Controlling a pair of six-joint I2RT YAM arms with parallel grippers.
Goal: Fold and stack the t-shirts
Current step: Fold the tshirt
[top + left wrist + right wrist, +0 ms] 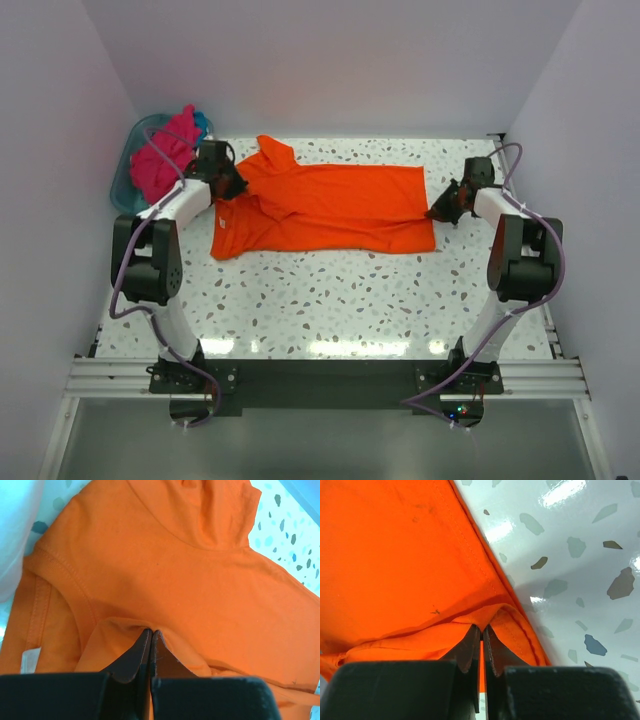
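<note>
So the orange t-shirt (330, 205) is spread flat on the far half of the tabletop (340, 300), long axis running left to right. The collar end is pinched in the left tool (151, 633), jaws shut tight on a fold of cloth, and the hem edge on the right is clamped the same way in the right tool (481, 628). Each end is held by its nearer arm, so a lengthwise fold looks set up. A pink shirt (165, 155) is bunched in the basket (125, 190) at far left.

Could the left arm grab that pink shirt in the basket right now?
Probably not straight away. The pink shirt and its basket lie close beside the left gripper with nothing between, but that gripper is shut on the orange shirt, so it must let go first.
</note>
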